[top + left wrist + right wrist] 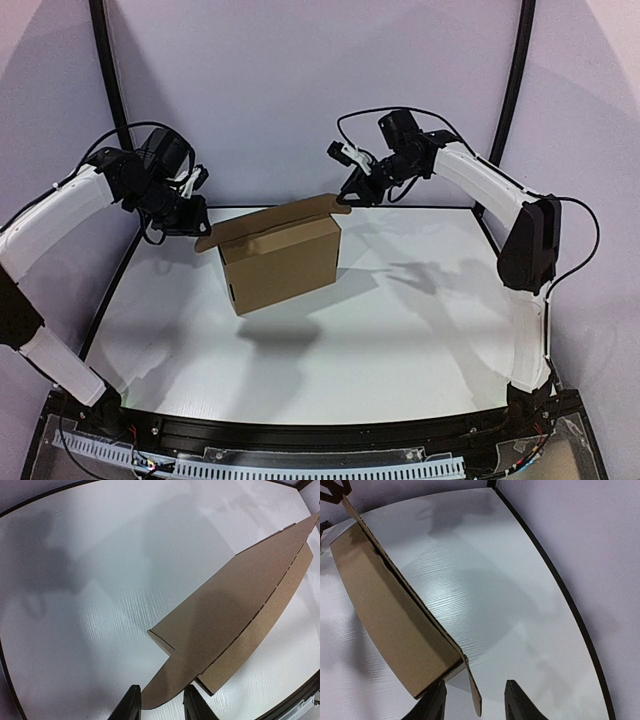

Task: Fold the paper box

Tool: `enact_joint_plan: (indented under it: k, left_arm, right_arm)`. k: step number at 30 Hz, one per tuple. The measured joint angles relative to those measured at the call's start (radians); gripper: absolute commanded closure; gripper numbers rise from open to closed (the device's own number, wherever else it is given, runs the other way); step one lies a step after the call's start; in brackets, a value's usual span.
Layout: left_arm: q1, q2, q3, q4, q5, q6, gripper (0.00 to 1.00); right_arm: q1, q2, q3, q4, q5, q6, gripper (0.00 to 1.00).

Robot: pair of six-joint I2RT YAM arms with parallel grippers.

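Here the box (285, 260) stands upright over the far middle of the table (420, 350). The left gripper (161, 706) has the left flap's rounded tip between its fingers; whether they pinch it I cannot tell. The right gripper (476, 702) straddles the right flap's thin edge, fingers apart, not touching it.

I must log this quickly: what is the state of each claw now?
Left claw: around a flap of the paper box; grip cannot be told.
Right claw: open, a box flap in the gap, not pinched.
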Motion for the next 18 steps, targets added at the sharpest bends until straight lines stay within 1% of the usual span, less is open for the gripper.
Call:
enact_joint_plan:
  k: [3,4,7,11,15,18]
  left_arm:
    - [-0.004,0.001,0.001,-0.001,0.0,0.002,0.72]
    - [-0.005,0.001,0.001,-0.001,0.0,0.002,0.73]
    - [-0.007,0.006,0.001,-0.001,0.001,0.001,0.81]
    - [-0.011,0.012,0.001,-0.001,0.001,-0.002,0.97]
    - [-0.016,0.022,0.015,0.003,0.001,-0.028,0.99]
    - [-0.017,0.033,0.025,0.002,-0.009,-0.082,0.99]
  right_arm:
    - [0.007,0.0,0.0,0.005,0.002,0.002,0.64]
    - [0.011,0.0,0.0,0.005,0.004,0.002,0.66]
    - [0.023,0.0,0.0,0.005,0.013,0.006,0.8]
    - [0.031,0.0,0.001,0.003,0.033,0.026,0.99]
    - [0.047,0.002,0.013,-0.009,0.077,0.054,1.0]
    - [0.076,0.003,0.029,-0.018,0.164,0.108,1.0]
